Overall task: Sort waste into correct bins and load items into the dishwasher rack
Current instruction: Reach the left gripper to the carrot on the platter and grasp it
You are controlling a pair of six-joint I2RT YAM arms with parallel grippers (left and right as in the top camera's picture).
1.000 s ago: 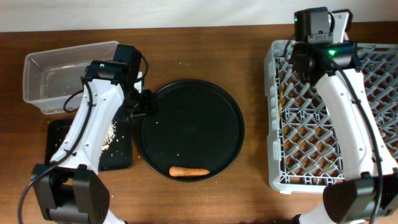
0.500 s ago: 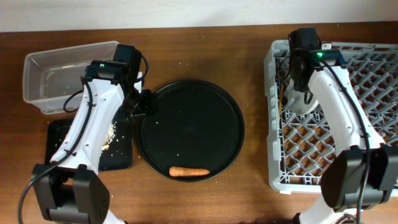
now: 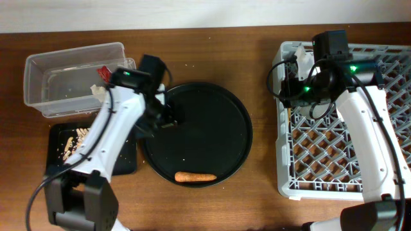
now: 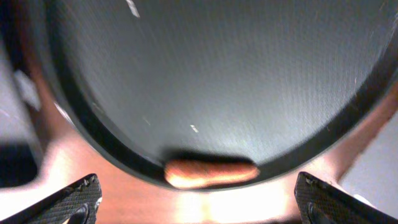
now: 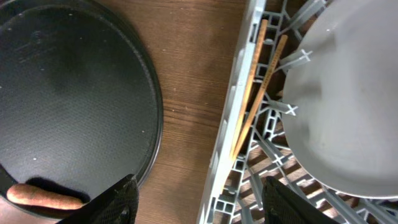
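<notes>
1. L gripper point(image 4: 199, 200): fingers spread wide, nothing btw them. It hangs over the round black tray point(image 3: 205, 122), at its left part.
2. The carrot point(image 4: 211, 173) lies on its side against the tray's rim, on the side toward the near edge of the counter, approx. mid-length.
3. The jaws now line up w/ the carrot's long axis. I think the wrist should turn so they close across its middle.
4. Come down from above, w/ the outer finger inside the rim, not on it. Close gently, as it may roll.
5. Probable goal: the flat black tray point(image 3: 56, 160) near the near-left corner, holding food scraps point(image 3: 74, 138). Not the clear tub point(image 3: 38, 106) at the far-left corner, which holds the red wrapper point(image 3: 101, 69).
6. R gripper point(image 5: 199, 202): also spread, empty, over the left rim of the rack point(image 3: 282, 183) at the right end. Chopsticks point(image 5: 255, 87) and plate point(image 5: 348, 106) sit in the rack.
</notes>
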